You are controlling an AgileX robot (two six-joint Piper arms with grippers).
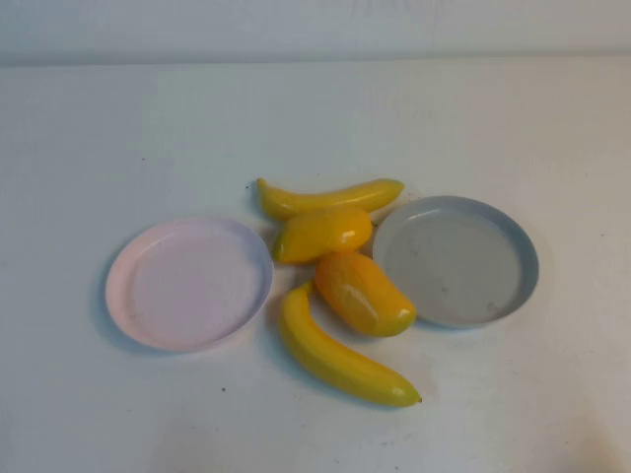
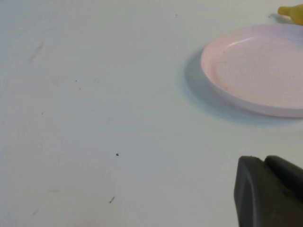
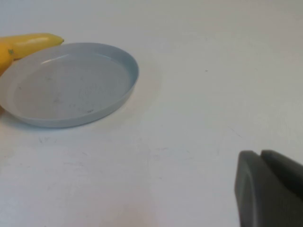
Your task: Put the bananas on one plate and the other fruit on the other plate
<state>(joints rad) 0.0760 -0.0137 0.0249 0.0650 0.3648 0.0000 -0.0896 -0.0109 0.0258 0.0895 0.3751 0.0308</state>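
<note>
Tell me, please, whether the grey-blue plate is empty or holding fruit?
Empty: the grey-blue plate shows bare inside; bananas and mangoes lie on the table beside it. Neither gripper is near it.

yellow bananas (image 1: 330, 196), orange-yellow mangoes (image 1: 363, 293), a pale pink plate (image 1: 187, 283), a grey-blue plate (image 1: 456, 258), dark grey left gripper (image 2: 270, 191) and right gripper (image 3: 271, 189).

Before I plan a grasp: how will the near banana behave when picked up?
The near banana looks glossy, so probably slippery; curved, so it may pivot when nudged. It touches a mango, which could shift. The left tool and right tool sit far off.
</note>
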